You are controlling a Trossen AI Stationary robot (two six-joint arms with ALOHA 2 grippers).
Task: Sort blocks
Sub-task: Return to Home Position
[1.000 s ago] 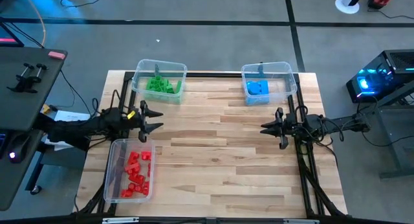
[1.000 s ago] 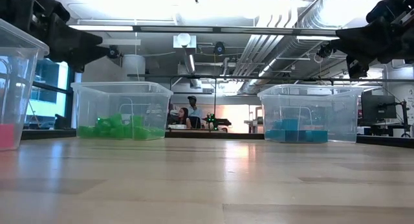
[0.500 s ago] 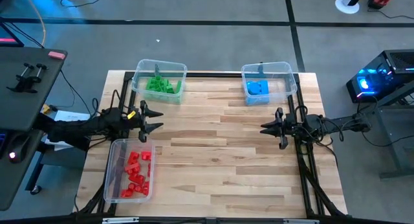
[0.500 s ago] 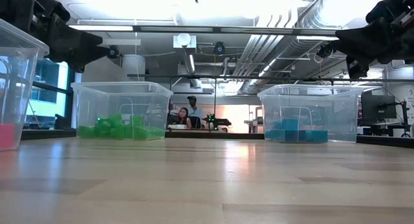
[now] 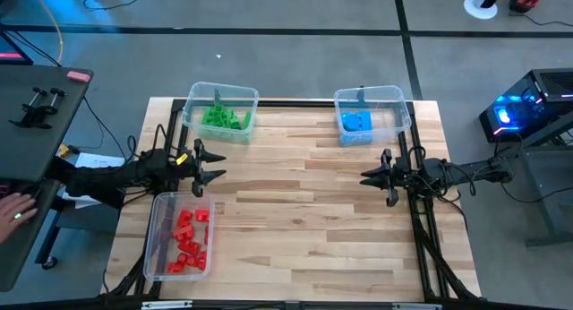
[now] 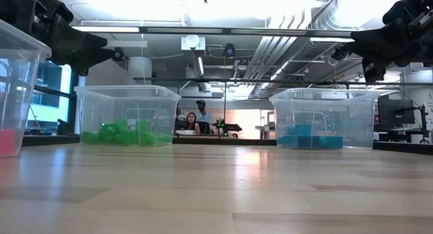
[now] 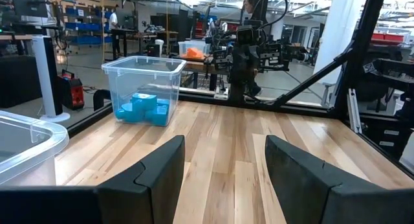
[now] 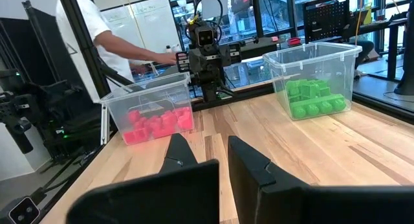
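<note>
The sorting looked finished: green blocks point(image 5: 221, 118) lay in the bin at the bench's far-left corner, blue blocks point(image 5: 356, 123) in the far-right bin, red blocks point(image 5: 188, 240) in the near-left bin. The left gripper point(image 5: 208, 166) hung released and empty by the left edge, and the right gripper point(image 5: 371, 177) hung clenched on nothing by the right edge. With no loose block on the bench, the next move probably called only for parking both arms.

Both arms are hovering at opposite sides, facing inward: left gripper point(image 5: 218, 167) standing parted and empty, right gripper point(image 5: 364, 177) closed and empty.
</note>
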